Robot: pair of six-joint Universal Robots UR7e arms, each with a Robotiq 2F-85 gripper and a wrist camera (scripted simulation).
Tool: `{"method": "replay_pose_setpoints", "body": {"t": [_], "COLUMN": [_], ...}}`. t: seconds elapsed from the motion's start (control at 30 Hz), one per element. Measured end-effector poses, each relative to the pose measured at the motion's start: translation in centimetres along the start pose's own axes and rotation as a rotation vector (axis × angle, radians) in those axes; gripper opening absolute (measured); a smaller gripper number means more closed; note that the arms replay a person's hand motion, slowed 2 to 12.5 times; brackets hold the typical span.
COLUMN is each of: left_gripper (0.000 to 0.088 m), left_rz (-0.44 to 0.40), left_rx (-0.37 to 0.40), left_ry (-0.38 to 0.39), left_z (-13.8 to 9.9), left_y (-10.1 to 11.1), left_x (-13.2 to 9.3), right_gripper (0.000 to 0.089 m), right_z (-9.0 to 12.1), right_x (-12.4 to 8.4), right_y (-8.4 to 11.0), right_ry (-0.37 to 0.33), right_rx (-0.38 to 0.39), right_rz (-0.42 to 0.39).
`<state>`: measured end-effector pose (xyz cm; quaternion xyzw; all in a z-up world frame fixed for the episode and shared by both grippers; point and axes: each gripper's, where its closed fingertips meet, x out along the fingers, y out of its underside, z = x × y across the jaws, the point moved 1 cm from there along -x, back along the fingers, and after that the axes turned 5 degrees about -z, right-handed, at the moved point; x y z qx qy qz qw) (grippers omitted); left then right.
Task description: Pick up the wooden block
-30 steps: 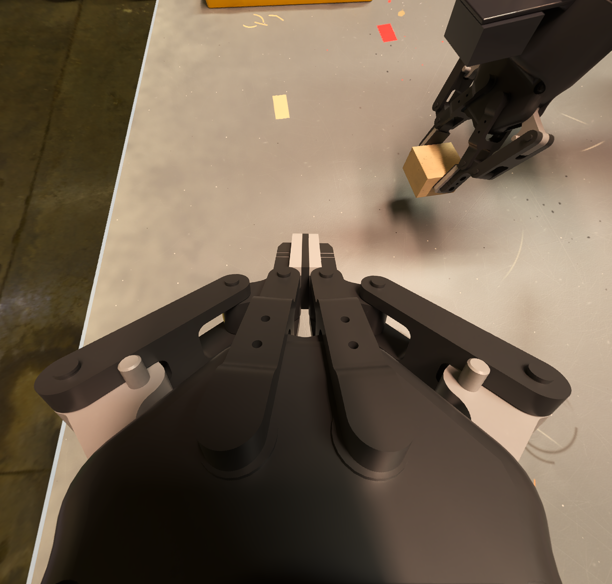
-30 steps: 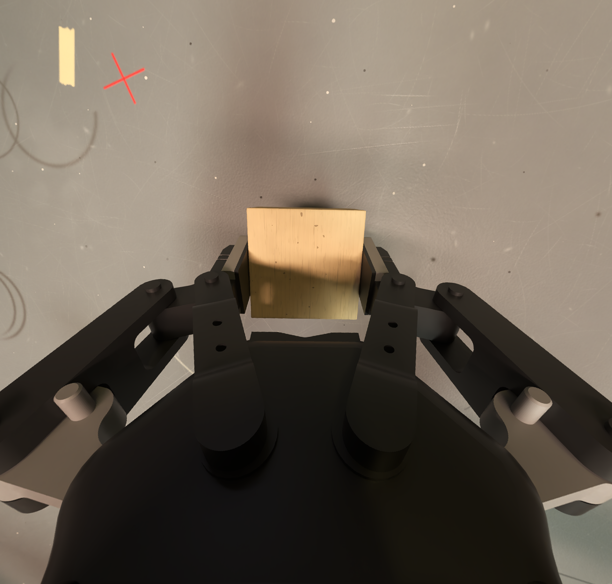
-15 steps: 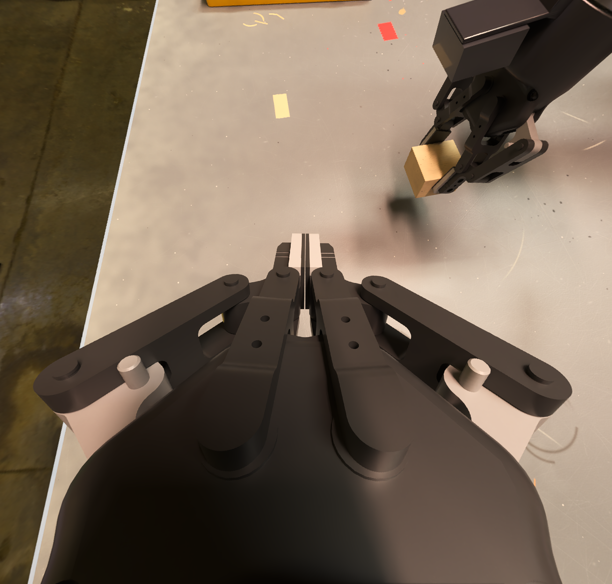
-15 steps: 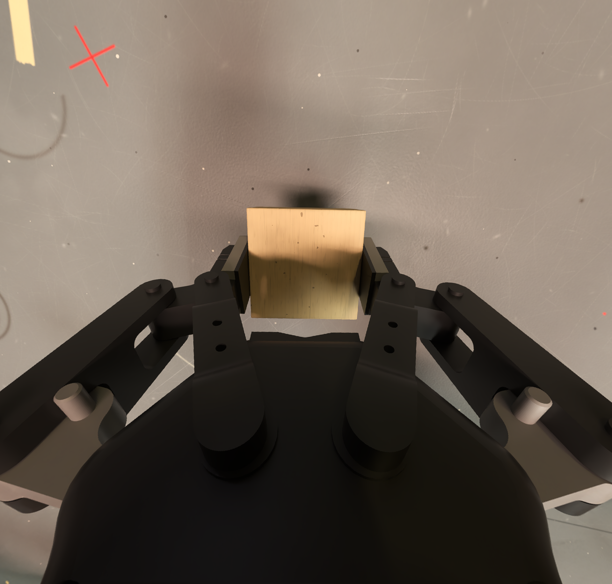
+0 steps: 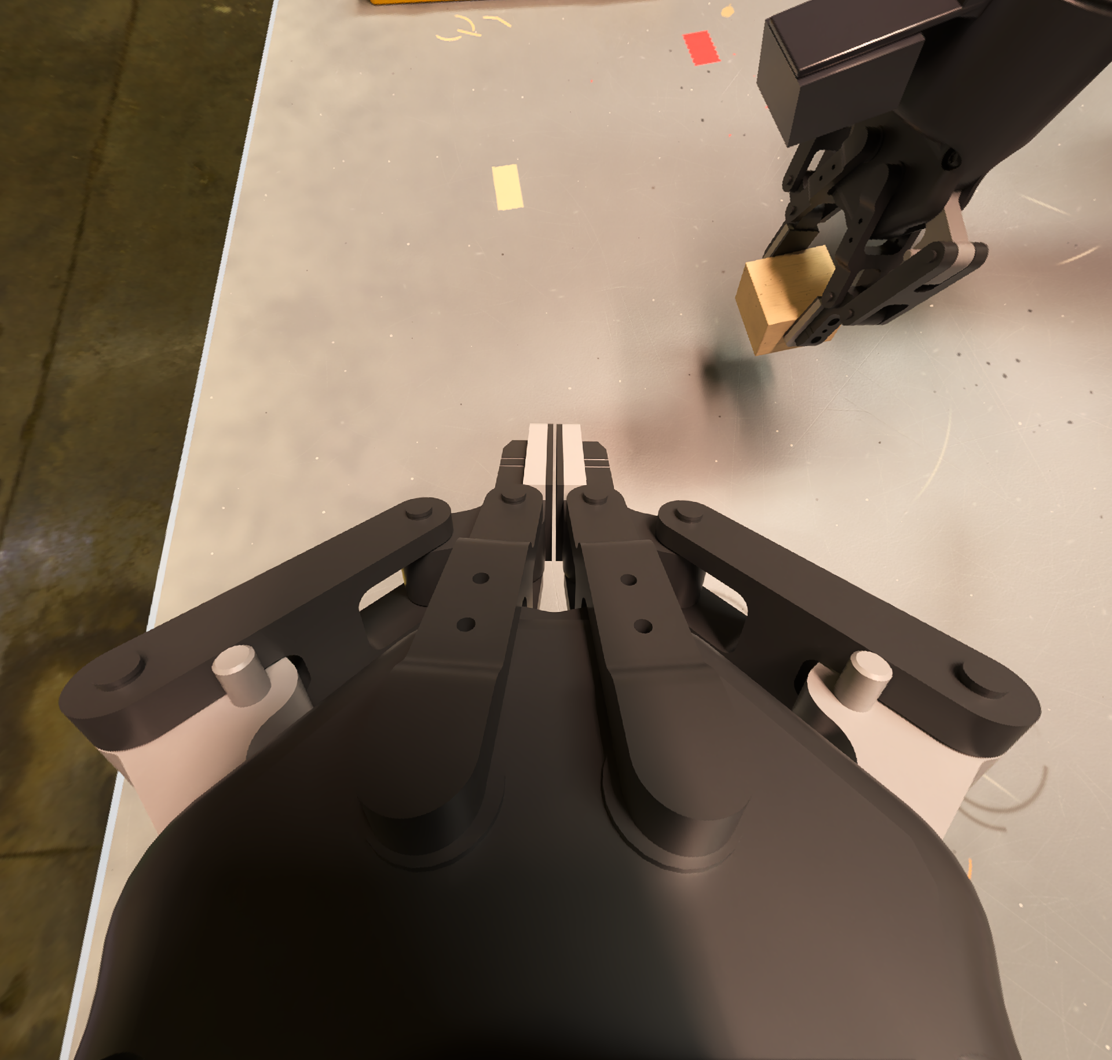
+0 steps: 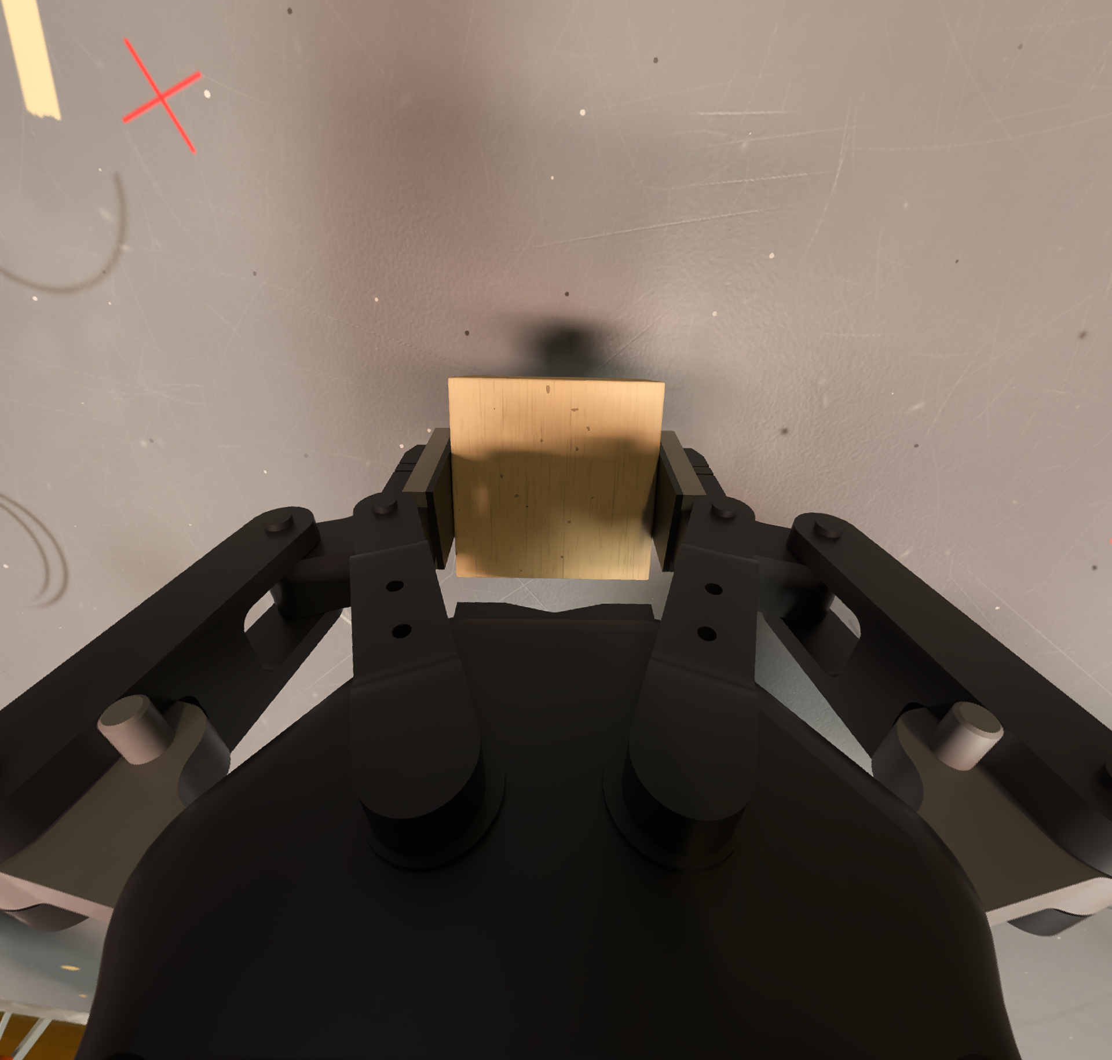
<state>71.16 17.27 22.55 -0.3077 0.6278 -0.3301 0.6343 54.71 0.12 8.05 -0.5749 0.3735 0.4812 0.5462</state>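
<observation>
Above the tabletop point(image 5: 421, 309), the right gripper point(image 6: 555, 490) pinches the wooden block point(image 6: 553, 478), lifted; next, hold steady. The left gripper point(image 5: 553, 460) rests, fingers pressed together.

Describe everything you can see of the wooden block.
The wooden block is a small cube of pale tan wood with fine straight grain and a few dark specks. The right pincer clamps it, one pad flat on each of two opposite sides. It hangs tilted above the grey table, touching nothing else; its dark shadow lies apart from it on the table.
</observation>
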Motion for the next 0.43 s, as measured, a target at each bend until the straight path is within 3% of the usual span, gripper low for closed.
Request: {"method": "replay_pose_setpoints", "body": {"t": [0.43], "left_gripper": [0.0000], "left_rz": [-0.011], "left_rx": [-0.006], "left_ry": [0.011], "left_z": [0.01], "left_y": [0.02], "left_x": [-0.01], "right_gripper": [0.0525], "right_z": [-0.10], "right_x": [-0.24], "right_y": [-0.13], "right_ry": [-0.005], "right_rx": [0.027], "right_rz": [-0.016]}}
